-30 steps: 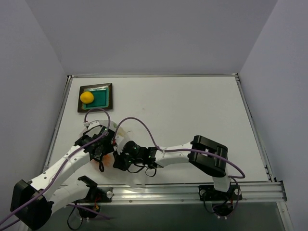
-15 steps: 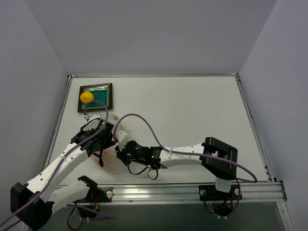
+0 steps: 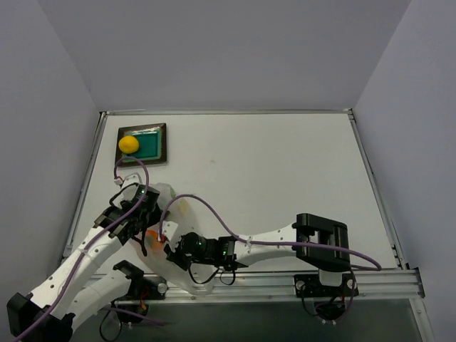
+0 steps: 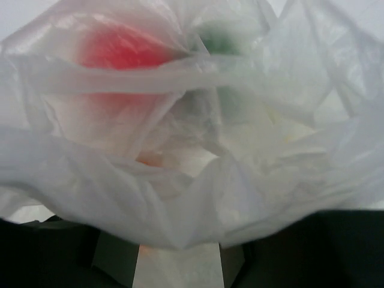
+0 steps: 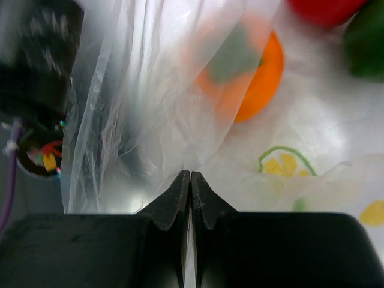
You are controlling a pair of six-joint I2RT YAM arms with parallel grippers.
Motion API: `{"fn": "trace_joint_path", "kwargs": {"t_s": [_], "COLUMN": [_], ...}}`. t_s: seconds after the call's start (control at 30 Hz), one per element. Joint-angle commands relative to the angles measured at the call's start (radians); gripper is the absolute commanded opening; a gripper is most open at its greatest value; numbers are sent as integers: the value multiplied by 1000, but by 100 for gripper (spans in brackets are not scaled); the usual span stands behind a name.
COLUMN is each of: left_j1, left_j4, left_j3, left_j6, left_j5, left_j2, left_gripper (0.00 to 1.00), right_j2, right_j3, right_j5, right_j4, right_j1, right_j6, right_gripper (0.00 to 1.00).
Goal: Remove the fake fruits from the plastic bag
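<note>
Pale lavender walls [image 3: 214, 50] close in a white tabletop [image 3: 285, 178]; at its far left corner sits a dark-framed tray [image 3: 155, 146] with a teal centre, and the yellow fruit [image 3: 128, 144] rests on the tray's left part, well apart from the other fruits. Both arms reach to the near left of the tabletop, with purple cables [image 3: 206, 203] looping over them; the plastic bag [image 4: 276, 108] lies there among the two wrists, hard to separate from the white arm links in the top view; the orange fruit [image 3: 152, 236] shows as a bright spot just beside the left wrist. In the left wrist view the crinkled, translucent bag fills nearly everything; the red fruit [image 4: 120, 51] glows through the film at upper left and the dark green fruit [image 4: 221, 39] sits just right of it, both inside the bag; a faint orange tint sits lower in the folds. The left pincer [image 4: 177, 264] has its jaws partly apart with bag film bulging over the gap; whether they grip that film I cannot tell. The right pincer [image 5: 190, 180] is closed, its fingers pressed flat together and their tips against the bag's film; whether a fold is caught between them I cannot tell. Beyond those tips the orange fruit, with its green calyx, lies behind a layer of film; the red and dark green fruits are cut off at the top right corner of that view.
</note>
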Motion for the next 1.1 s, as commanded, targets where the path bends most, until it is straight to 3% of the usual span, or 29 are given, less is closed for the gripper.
{"fn": "trace_joint_path", "kwargs": {"t_s": [0.0,0.3,0.53,0.8,1.07], "left_j1": [7,-16,-16,-7,29], "left_j4": [-76,-115,181,260,378], "left_j3": [14,-7,-56,-24,2], "left_j6": [-14,-46,-60,-14,55], "left_j5": [-2,-15,-4,-114,-94], "left_j2": [-23,10,104,257,420], "left_gripper": [43,35,44,44,59], "right_j2": [40,69,53,24,12], "right_j3": [-19,-66,-85,-108,-103], "right_j5": [-6,72,109,106,98], "right_j4": [48,94,97,109,103], "right_j1": [18,18,7,-21,-34], "right_j6": [9,66,75,89,86], "right_gripper": [0,0,0,0,0]}}
